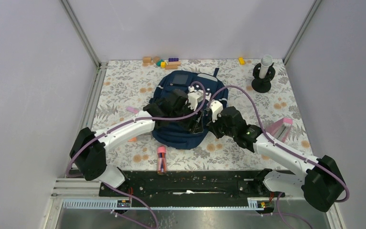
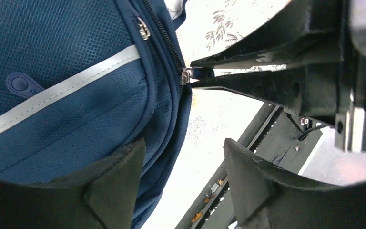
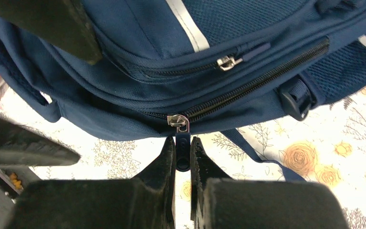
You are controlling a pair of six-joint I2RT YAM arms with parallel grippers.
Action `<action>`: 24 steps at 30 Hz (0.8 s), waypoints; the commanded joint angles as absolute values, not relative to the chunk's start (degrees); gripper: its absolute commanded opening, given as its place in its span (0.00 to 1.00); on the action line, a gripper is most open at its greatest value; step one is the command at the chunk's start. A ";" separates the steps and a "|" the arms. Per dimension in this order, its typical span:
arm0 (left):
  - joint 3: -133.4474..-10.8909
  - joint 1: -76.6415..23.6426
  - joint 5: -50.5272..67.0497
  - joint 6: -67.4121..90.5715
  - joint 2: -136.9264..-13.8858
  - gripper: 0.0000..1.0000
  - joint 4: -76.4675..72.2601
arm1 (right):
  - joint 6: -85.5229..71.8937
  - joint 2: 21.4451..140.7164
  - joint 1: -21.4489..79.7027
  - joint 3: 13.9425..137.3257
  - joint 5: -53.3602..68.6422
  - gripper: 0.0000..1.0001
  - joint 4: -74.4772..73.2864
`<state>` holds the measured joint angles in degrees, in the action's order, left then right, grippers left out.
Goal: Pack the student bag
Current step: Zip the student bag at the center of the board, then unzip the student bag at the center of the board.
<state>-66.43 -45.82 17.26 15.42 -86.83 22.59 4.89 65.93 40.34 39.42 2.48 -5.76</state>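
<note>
Bag: the student bag (image 1: 178, 137) lies flat at the centre of the floral table (image 1: 124, 88), front pockets and reflective stripe (image 2: 71, 83) facing up. Both arms meet over its near half.

Right gripper (image 3: 183, 143): you have it clenched on the blue zipper pull (image 3: 183, 155) at the bag's lower edge. The tab sits pinched between the two fingertips, and the metal slider (image 3: 178, 120) is just above them at the end of the main zip. The teeth to the slider's right are meshed. A second slider (image 3: 228, 62) sits on the pocket zip higher up, untouched.

Left gripper (image 2: 183, 176): released, jaws well apart, nothing between the pads. In its wrist view one finger (image 2: 114, 181) sits over the bag's fabric edge and the other (image 2: 252, 176) over the dark rail at the table's front edge. You can see the right gripper's pinch on the pull from this side too.

Elsewhere on the table:
- Pink-capped tube (image 1: 161, 160) near the front edge, apart from the bag.
- Coloured blocks (image 1: 164, 61) along the far edge.
- Black stand with a pale cylinder (image 1: 263, 72) at far right.
- Pink object (image 1: 281, 128) beside the right arm; you cannot tell what it is.
</note>
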 commanded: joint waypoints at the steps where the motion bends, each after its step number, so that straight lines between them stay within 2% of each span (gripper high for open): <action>1: -70.72 -44.73 14.29 11.59 -81.56 0.74 18.53 | -1.12 60.47 41.76 38.02 -1.08 0.00 -4.49; 5: -72.58 -41.10 9.16 9.14 -77.52 0.87 24.85 | -3.04 57.92 41.80 36.35 -4.42 0.00 -4.00; 10: -74.24 -30.40 8.94 11.14 -76.68 0.91 27.66 | -2.07 55.75 41.81 33.93 -5.36 0.00 -4.32; 14: -69.91 -20.02 17.21 17.55 -79.00 0.92 27.03 | -1.31 54.37 41.79 32.50 -7.18 0.00 -5.87; 17: -66.37 -17.20 22.16 19.26 -81.45 0.89 26.48 | -1.09 53.39 41.75 31.08 -7.08 0.00 -5.68; 20: -63.72 -14.94 23.51 20.22 -82.61 0.81 26.44 | -0.76 52.58 41.76 31.23 -7.33 0.00 -6.21; 24: -62.98 -12.75 22.46 20.80 -83.78 0.62 25.68 | -1.04 53.89 41.78 32.59 -7.21 0.00 -7.05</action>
